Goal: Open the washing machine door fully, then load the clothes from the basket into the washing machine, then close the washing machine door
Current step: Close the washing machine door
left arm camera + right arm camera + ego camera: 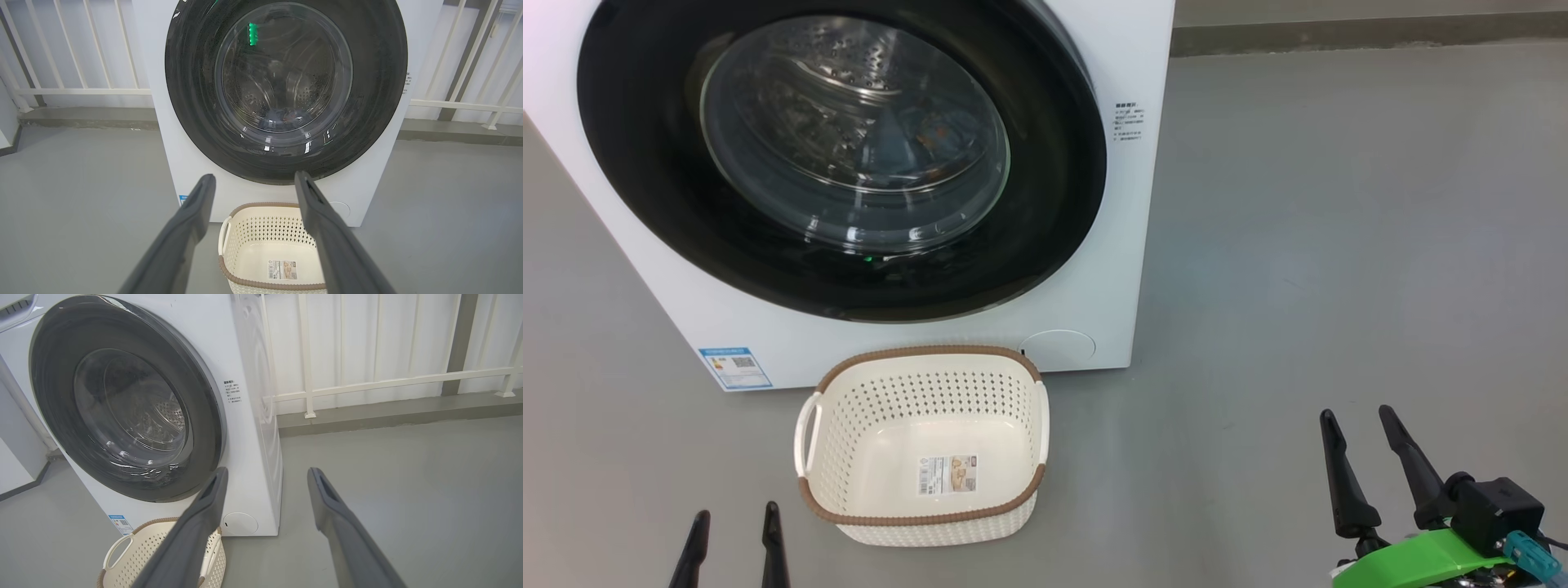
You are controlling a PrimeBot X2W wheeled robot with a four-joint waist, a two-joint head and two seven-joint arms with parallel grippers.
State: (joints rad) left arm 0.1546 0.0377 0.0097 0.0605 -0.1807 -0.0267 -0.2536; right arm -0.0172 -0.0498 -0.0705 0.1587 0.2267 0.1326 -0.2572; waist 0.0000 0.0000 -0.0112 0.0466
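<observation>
Head view: grey floor [1339, 204] carries the washing machine [1123, 245] and basket [915, 400].

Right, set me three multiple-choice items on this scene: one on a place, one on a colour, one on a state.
1. Where does the basket stand?
A. on top of the washer
B. on the floor, in front of the washing machine
C. inside the drum

2. What colour is the band round the basket's top edge?
A. green
B. red
C. brown

3. How is the washing machine door?
A. shut
B. swung fully open
C. lifted off and lying on the ground

Answers:
1 B: the head view shows it on the grey floor just before the washer's front.
2 C: the woven-look band above the cream perforated walls is brown.
3 A: in the right wrist view the glossy black ring lies flush against the white front.
</observation>
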